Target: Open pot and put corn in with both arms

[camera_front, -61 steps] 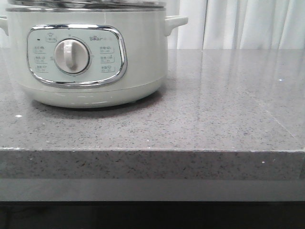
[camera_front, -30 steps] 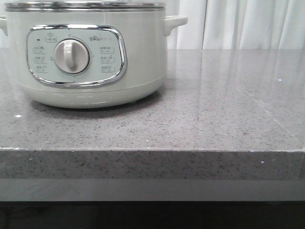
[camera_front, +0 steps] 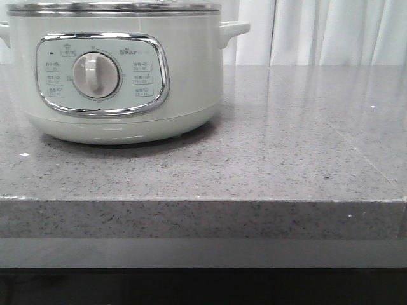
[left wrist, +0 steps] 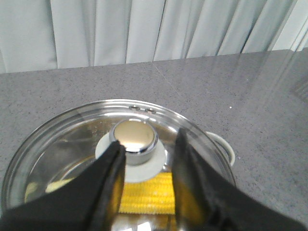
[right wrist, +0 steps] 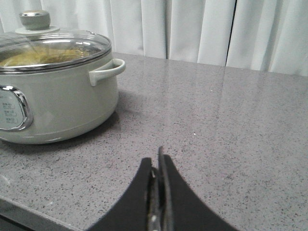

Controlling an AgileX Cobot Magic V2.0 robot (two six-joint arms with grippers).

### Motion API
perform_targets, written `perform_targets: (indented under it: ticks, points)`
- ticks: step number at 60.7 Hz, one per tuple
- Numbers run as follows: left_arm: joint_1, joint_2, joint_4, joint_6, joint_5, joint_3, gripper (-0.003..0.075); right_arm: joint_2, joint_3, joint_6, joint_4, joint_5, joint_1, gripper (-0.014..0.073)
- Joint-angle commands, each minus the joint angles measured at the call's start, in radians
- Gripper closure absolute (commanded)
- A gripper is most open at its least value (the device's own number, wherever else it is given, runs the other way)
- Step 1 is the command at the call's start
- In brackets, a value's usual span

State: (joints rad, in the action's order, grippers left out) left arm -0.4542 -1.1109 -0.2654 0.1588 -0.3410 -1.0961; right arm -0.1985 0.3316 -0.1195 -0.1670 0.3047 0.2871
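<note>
Steel-rimmed lid (left wrist: 86,144) has dropped back flush on pot (camera_front: 121,76) vs a sec ago; corn (left wrist: 147,195) already inside under glass. Left end effector (left wrist: 147,156) released, drawing back from knob (left wrist: 133,135); right end effector (right wrist: 158,180) clenched, empty, off to the side over table (camera_front: 286,159) — task looks basically done

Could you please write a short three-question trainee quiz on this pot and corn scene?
1. True or false: the glass lid sits on the pot.
2. Where is the corn? A) on the counter B) inside the pot, seen through the lid C) in the right pincer
3. Fill in: the left pincer is closing as it draws back from the lid's ____.

Key
1. True.
2. B.
3. Knob. The right pincer is shut and empty, low over the counter.
</note>
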Motion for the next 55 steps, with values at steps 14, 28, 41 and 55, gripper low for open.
perform_targets:
  ticks: [14, 28, 41, 55]
  points:
    - [-0.006, 0.388, -0.007, 0.000, 0.152, 0.323, 0.0738, -0.009, 0.026, -0.009, 0.006, -0.090, -0.007, 0.0664]
    - [-0.006, 0.652, -0.007, 0.000, 0.137, 0.545, 0.0738, -0.009, 0.026, -0.009, 0.006, -0.090, -0.007, 0.0664]
    - [-0.006, 0.718, 0.008, 0.000, 0.139, 0.653, 0.0738, -0.009, 0.026, -0.009, 0.006, -0.090, -0.007, 0.0664]
    - [-0.006, 0.718, 0.008, 0.000, 0.139, 0.661, 0.0738, -0.009, 0.026, -0.009, 0.006, -0.090, -0.007, 0.0664]
